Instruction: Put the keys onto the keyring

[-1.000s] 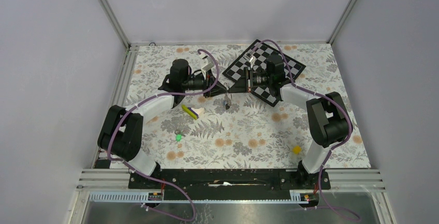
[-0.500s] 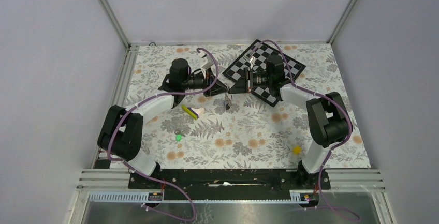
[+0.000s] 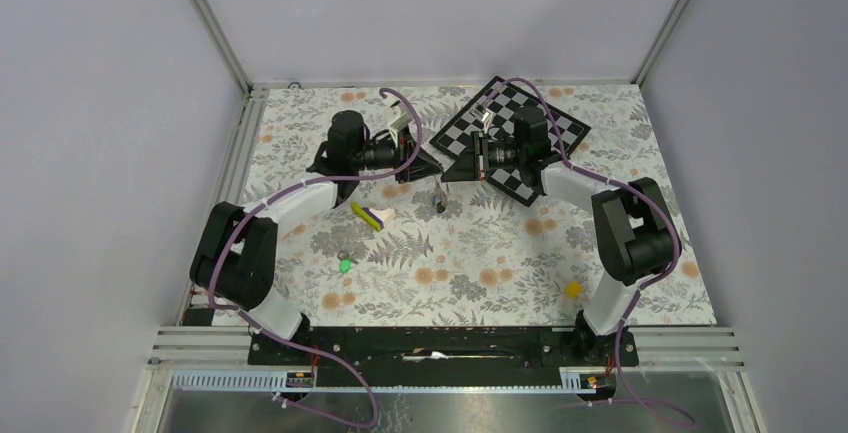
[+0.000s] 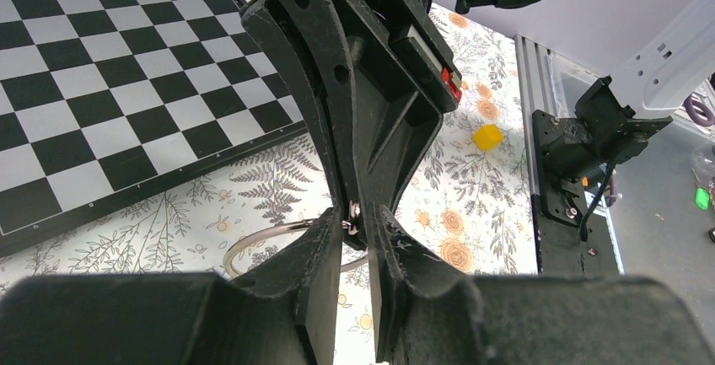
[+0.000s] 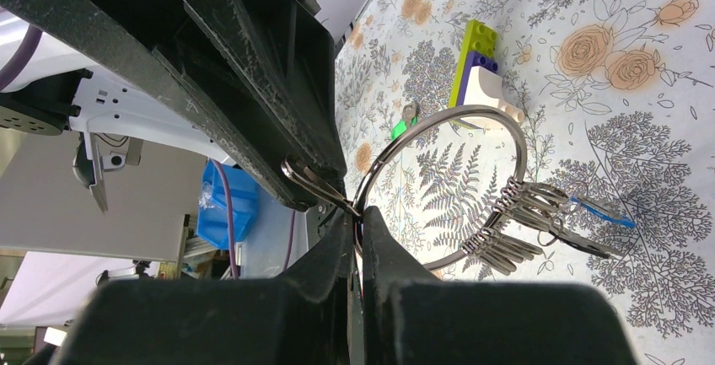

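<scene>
grey walls [image 3: 100,103] — floral tabletop [image 3: 470,253], chessboard [image 3: 560,128] at back, keyring [image 5: 459,110] held above.

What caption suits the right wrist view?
Right gripper pinches the keyring, keys strung on it; left gripper meets it.

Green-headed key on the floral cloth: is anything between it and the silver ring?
Nothing visible lies directly between the green-headed key and the silver wire keyring. The yellow-white-purple wedge block sits close beside that line, on its far side.
</scene>
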Motion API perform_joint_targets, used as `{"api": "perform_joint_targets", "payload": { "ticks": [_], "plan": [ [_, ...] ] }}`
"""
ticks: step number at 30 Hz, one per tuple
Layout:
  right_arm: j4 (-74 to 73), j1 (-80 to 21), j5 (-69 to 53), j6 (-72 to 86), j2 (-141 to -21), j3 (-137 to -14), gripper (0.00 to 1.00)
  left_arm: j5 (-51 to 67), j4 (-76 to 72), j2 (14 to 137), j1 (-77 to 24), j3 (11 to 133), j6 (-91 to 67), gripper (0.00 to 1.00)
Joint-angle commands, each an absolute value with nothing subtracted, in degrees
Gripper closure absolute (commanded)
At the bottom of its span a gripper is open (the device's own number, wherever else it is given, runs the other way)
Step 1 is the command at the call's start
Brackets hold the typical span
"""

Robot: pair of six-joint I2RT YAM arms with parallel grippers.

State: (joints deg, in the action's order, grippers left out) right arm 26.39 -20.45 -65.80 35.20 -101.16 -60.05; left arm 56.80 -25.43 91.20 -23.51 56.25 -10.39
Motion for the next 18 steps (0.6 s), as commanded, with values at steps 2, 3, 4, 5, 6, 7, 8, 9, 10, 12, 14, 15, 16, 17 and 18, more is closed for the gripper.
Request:
{"api": "perform_joint_targets", "payload": {
  "ticks": [2, 3, 4, 5, 6, 7, 8, 9, 10, 12, 14, 15, 16, 17, 18],
  "plan": [
    [28.11, -20.57, -66.62, 34.27, -100.1, -60.91, 1.0, 58.36, -28.96, 91.58, -23.99, 57.94, -10.59, 0.78],
    [28.12, -20.59, -66.58, 34.28, -100.11, -60.9, 1.0, 58.38, -28.88, 91.54, -23.99, 57.74, -10.32, 0.77],
    [28.12, -20.57, -66.62, 34.27, -100.22, -60.91, 1.0, 58.49, -28.79, 91.42, -23.99, 57.48, -10.02, 0.76],
    [28.12, -20.58, -66.62, 34.24, -100.2, -60.93, 1.0, 58.52, -28.63, 91.3, -24.02, 57.28, -9.76, 0.76],
    [28.12, -20.57, -66.7, 34.33, -100.21, -60.95, 1.0, 58.5, -28.46, 91.32, -24.0, 57.1, -9.49, 0.75],
    [28.12, -20.57, -66.63, 34.36, -100.34, -60.98, 1.0, 58.49, -28.35, 91.24, -24.04, 56.98, -9.31, 0.75],
    [28.12, -20.57, -66.69, 34.34, -100.31, -60.95, 1.0, 58.45, -28.31, 91.23, -24.0, 56.88, -9.19, 0.75],
    [28.12, -20.57, -66.68, 34.3, -100.29, -60.99, 1.0, 58.55, -28.3, 91.24, -24.04, 56.87, -9.15, 0.76],
    [28.12, -20.57, -66.68, 34.31, -100.23, -60.95, 1.0, 58.59, -28.3, 91.31, -24.07, 56.79, -9.08, 0.76],
    [28.12, -20.57, -66.63, 34.36, -100.13, -61.0, 1.0, 58.67, -28.22, 91.43, -24.08, 56.78, -8.97, 0.78],
    [28.12, -20.57, -66.62, 34.33, -99.97, -60.91, 1.0, 58.71, -28.21, 91.57, -24.16, 56.78, -8.88, 0.8],
    [28.12, -20.57, -66.62, 34.29, -99.86, -60.86, 1.0, 58.71, -28.21, 91.57, -24.17, 56.78, -8.76, 0.8],
    [28.11, -20.56, -66.61, 34.24, -99.8, -60.83, 1.0, 58.63, -28.21, 91.58, -24.24, 56.69, -8.64, 0.8],
    [28.12, -20.57, -66.55, 34.27, -99.76, -60.82, 1.0, 58.56, -28.21, 91.63, -24.26, 56.77, -8.55, 0.8],
    [28.12, -20.57, -66.54, 34.28, -99.69, -60.74, 1.0, 58.52, -28.21, 91.64, -24.3, 56.78, -8.46, 0.8]
  ]
}}
